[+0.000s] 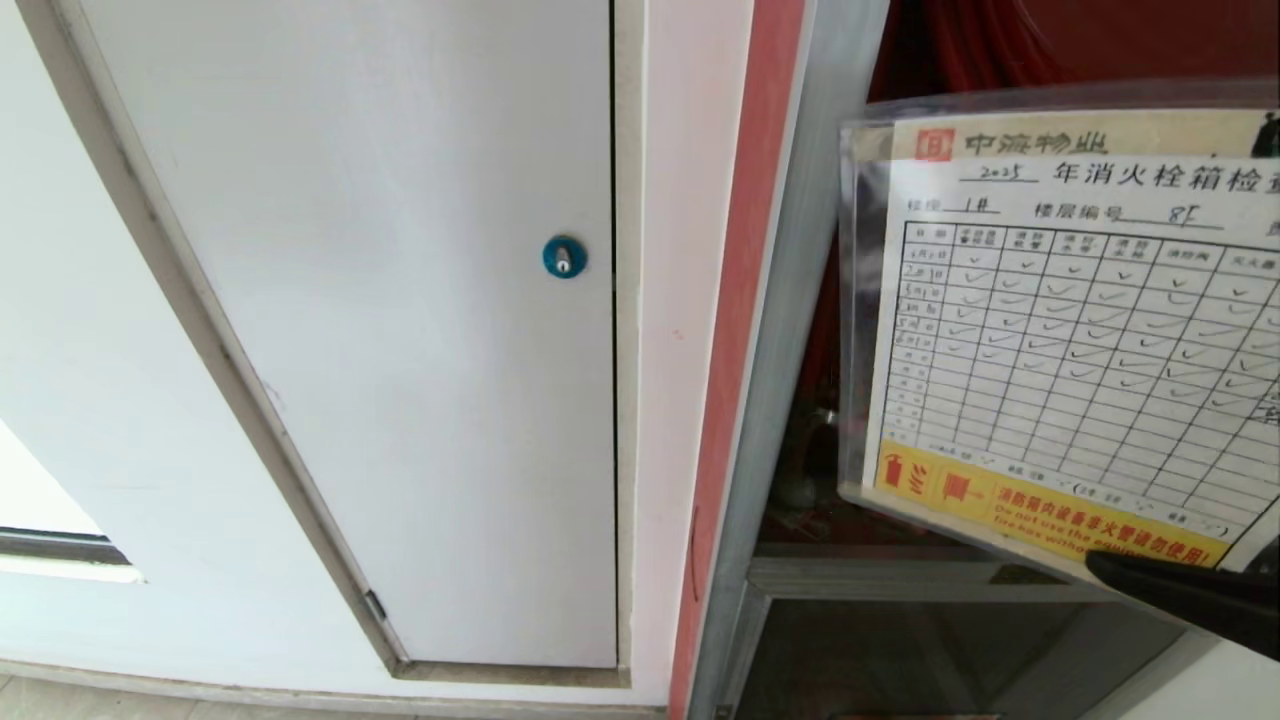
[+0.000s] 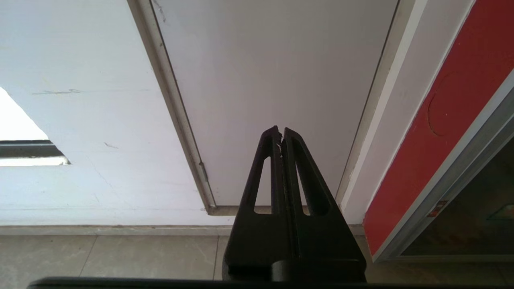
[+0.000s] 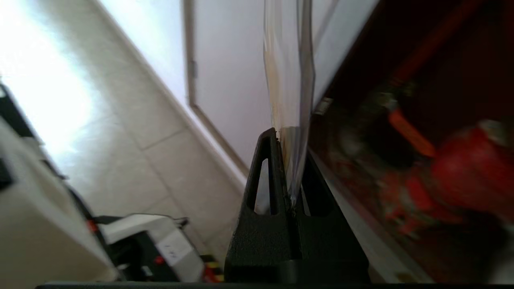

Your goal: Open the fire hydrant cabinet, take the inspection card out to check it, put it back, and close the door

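Note:
The inspection card (image 1: pixel 1070 330), a ticked grid sheet with a yellow strip in a clear sleeve, is held up facing the head camera in front of the open fire hydrant cabinet (image 1: pixel 790 330). My right gripper (image 1: pixel 1100 565) comes in from the lower right and is shut on the card's bottom edge. In the right wrist view the sleeve (image 3: pixel 287 80) stands edge-on, pinched in the right gripper (image 3: pixel 290 140), with blurred red fittings (image 3: pixel 461 160) inside the cabinet beside it. The door is out of view. My left gripper (image 2: pixel 280 131) hangs parked and shut, holding nothing.
A plain white panel door (image 1: pixel 420 350) with a blue round lock (image 1: pixel 565 257) fills the wall to the left. A red strip (image 1: pixel 740 330) borders the cabinet frame. The smaller lower dark glass panel (image 1: pixel 900 660) sits below. Tiled floor (image 2: pixel 120 257) and my base (image 3: pixel 152 241) lie underneath.

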`<state>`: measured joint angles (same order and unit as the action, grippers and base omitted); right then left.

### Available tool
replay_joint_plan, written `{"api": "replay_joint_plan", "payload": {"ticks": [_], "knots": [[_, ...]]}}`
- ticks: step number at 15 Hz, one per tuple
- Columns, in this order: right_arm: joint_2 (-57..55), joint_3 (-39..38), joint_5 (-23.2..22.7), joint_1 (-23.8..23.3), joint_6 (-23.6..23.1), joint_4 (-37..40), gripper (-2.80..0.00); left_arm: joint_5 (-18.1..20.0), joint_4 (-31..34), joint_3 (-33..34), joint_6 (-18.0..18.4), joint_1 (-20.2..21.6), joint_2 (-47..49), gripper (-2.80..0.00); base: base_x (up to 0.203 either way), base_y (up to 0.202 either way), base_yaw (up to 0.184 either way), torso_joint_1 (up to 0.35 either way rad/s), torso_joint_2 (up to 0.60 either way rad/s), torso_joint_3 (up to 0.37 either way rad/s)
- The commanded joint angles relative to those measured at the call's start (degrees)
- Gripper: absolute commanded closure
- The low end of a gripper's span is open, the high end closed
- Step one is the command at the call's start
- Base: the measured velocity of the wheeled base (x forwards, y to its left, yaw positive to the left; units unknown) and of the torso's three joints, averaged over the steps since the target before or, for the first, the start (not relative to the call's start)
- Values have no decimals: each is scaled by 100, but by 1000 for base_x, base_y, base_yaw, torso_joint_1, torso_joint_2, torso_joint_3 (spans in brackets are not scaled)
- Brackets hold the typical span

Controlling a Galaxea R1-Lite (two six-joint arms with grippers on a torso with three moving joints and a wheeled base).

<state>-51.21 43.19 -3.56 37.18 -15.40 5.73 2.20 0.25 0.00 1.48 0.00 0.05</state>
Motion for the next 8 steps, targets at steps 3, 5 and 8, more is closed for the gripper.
{"api": "replay_joint_plan", "payload": {"ticks": [3, 5, 8], "knots": [[303, -46, 713, 0, -434, 67, 0, -1, 2, 0, 2, 0, 4, 0, 0, 0, 0, 0, 0, 0], [335, -76, 1278, 0, -750, 69, 0, -1, 2, 0, 2, 0, 4, 0, 0, 0, 0, 0, 0, 0], [397, -100, 1981, -14, -1249, 67, 0, -1, 2, 0, 2, 0, 4, 0, 0, 0, 0, 0, 0, 0]]}}
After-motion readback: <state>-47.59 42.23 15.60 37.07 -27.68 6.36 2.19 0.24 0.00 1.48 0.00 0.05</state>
